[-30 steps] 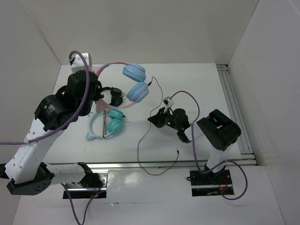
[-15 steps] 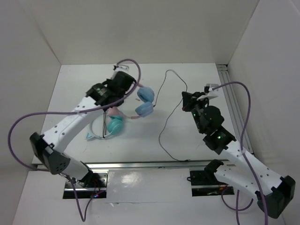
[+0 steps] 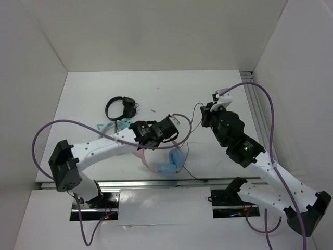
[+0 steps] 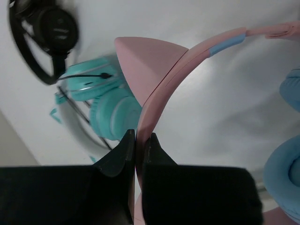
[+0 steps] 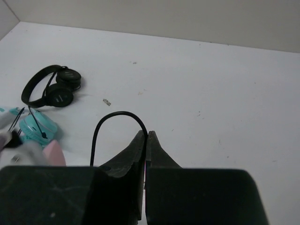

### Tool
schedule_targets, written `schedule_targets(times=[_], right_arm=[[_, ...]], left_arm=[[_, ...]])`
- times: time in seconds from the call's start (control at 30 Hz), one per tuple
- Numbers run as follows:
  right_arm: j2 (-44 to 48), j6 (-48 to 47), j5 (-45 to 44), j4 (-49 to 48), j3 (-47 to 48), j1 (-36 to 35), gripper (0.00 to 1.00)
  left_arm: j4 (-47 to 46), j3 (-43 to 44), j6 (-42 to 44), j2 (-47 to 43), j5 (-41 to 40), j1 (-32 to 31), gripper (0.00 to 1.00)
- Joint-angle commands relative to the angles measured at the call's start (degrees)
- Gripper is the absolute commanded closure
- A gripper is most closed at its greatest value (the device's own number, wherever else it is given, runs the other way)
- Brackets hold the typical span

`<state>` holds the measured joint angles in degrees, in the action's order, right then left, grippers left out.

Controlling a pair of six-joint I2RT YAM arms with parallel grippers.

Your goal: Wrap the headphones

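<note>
Table (image 3: 83, 104): white, with walls at the back and on both sides; it carries everything listed here.
My right arm (image 3: 244, 151): reaches from the near right toward the middle of the table.
My left arm (image 3: 99, 148): lies low across the near left, with its wrist toward the centre.
Pink-and-blue headphones (image 3: 169, 167): at the near middle of the table, just beyond its front edge. The light blue ear cups lie nearest to me, and the pink band with its cat ear runs up into my left grip. I cannot tell whether they rest on the table or hang clear of it.
Teal headphones (image 4: 108, 103): on the table to the left, partly hidden under my left arm in the top view.
Black headphones (image 3: 120, 108): farther back on the left, right beside the teal ones.
Cable (image 5: 117, 113): thin and black; it arches up in a loop and ends between my right fingers.
Left fingers (image 4: 131, 140): closed tightly on the pink band, just below the cat ear.
Right fingers (image 5: 142, 140): pinched together on the cable, held above the table.
Scrap (image 5: 107, 101): a small pale speck lying loose near the black headphones.
</note>
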<state>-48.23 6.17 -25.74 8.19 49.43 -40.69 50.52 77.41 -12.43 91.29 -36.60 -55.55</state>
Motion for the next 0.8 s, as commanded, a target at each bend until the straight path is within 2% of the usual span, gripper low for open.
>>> schedule_targets(times=[0.0,0.13,0.27,0.5,0.53,0.57,0.63,0.67,0.73,0.77], right_arm=[[-0.63,-1.96,0.32,-0.80,0.76,-0.36,1.00],[-4.23,-2.48,4.71,-1.51,1.37,0.78,1.00],[-6.18,-2.48,7.45,-2.73,1.37,1.31,1.00],[-9.86,-2.48,12.11,-2.74,1.37,2.37,1.00],[-9.87,-1.96,12.11,-2.74,1.37,2.37,1.00],[-9.00,-1.96,12.11,-2.74,1.37,2.37,1.00],[-7.15,-1.43,12.11,-2.74,0.76,2.89,1.00],[-5.49,-1.43,12.11,-2.74,0.76,2.89,1.00],[-4.95,-1.43,9.76,-1.69,1.28,2.89,1.00],[-4.34,-0.91,9.74,-0.99,2.41,3.42,1.00]], left_arm=[[-7.80,-1.11,7.85,-9.88,12.67,-6.31,1.00],[-8.42,-2.34,9.88,-14.20,23.12,-10.45,1.00],[-7.81,-1.73,11.20,-14.21,28.85,-11.69,1.00],[-7.81,1.25,11.72,-14.21,29.57,-11.69,1.00],[-7.81,1.26,11.72,-14.21,27.74,-11.69,1.00],[-7.11,1.95,10.50,-12.73,20.41,-11.69,1.00],[-6.58,1.96,7.16,-11.49,11.07,-11.69,1.00],[-6.58,1.96,5.85,-10.96,3.11,-11.69,1.00],[-5.96,3.01,3.47,-10.34,-2.05,-11.69,1.00],[-4.22,3.97,1.46,-9.47,-8.86,-11.69,1.00]])
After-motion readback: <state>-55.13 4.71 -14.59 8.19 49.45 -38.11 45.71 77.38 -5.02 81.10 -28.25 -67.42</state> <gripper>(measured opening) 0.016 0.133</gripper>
